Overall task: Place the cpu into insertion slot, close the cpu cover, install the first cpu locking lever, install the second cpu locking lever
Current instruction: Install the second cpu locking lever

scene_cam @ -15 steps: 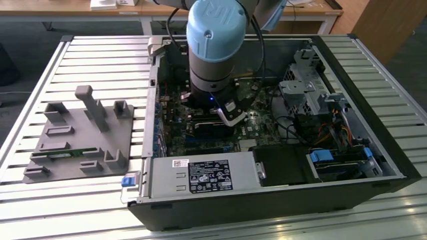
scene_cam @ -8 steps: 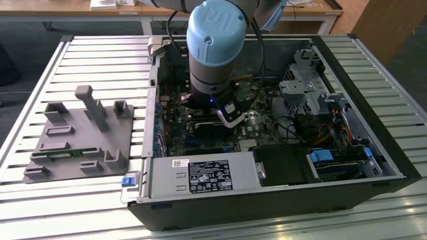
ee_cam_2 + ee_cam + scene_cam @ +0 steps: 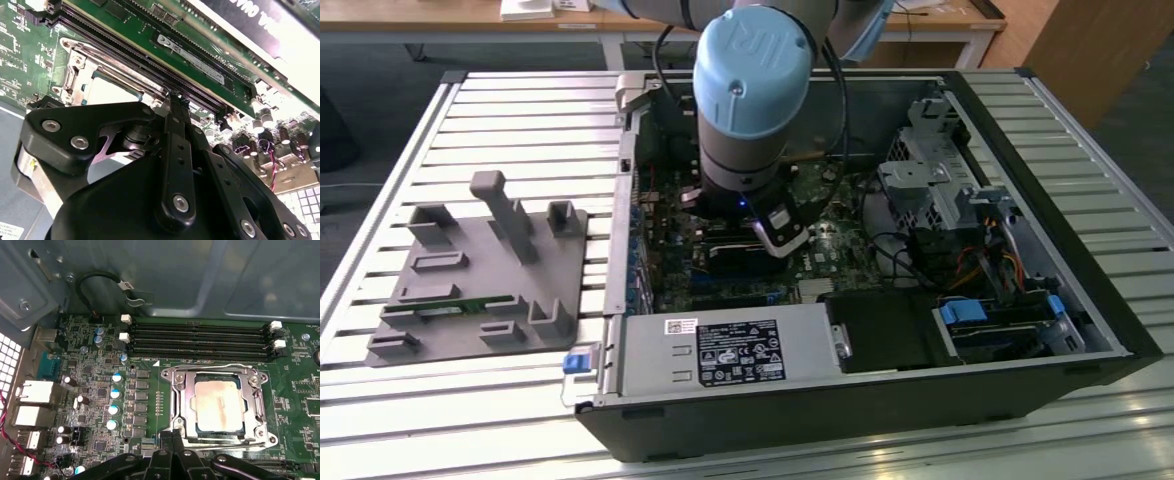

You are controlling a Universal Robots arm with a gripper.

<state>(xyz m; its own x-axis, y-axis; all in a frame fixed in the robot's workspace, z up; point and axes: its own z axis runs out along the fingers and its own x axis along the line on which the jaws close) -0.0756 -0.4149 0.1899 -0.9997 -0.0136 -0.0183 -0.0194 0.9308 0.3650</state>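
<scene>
Cpu (image 3: 218, 405) found seated flat in the insertion slot (image 3: 220, 431), pale silvery top showing through the square window of the cpu cover (image 3: 181, 407). Cover lay closed down over the chip, framing it on all sides. Thin wire locking lever (image 3: 220, 367) ran along the cover's edge nearest the memory slots (image 3: 200, 342); second wire lever (image 3: 225, 441) ran along the opposite edge, beside the jaws. Whether either lever was latched could not be told.

Same chip (image 3: 112, 90) seen in the second wrist view as a pale patch under the silver frame (image 3: 75, 60), just beside the long black memory slots (image 3: 150, 57).

Jaws (image 3: 172, 437) stood at the socket's edge, fingers pressed together with no gap visible and nothing held between them. In the second wrist view the black fingers (image 3: 176, 120) likewise met at a narrow tip close to the frame's corner; contact with the frame could not be confirmed.

Green motherboard (image 3: 90, 405) surrounded the socket, with rows of small capacitors (image 3: 115, 395) to one side.

In the exterior view, arm (image 3: 750, 90) reached down into the open computer case (image 3: 854, 410), which lay on the slatted bench (image 3: 520, 110). Grey fixture tray (image 3: 480, 270) sat on the bench toward the exterior view's left, well apart from the case's interior.
</scene>
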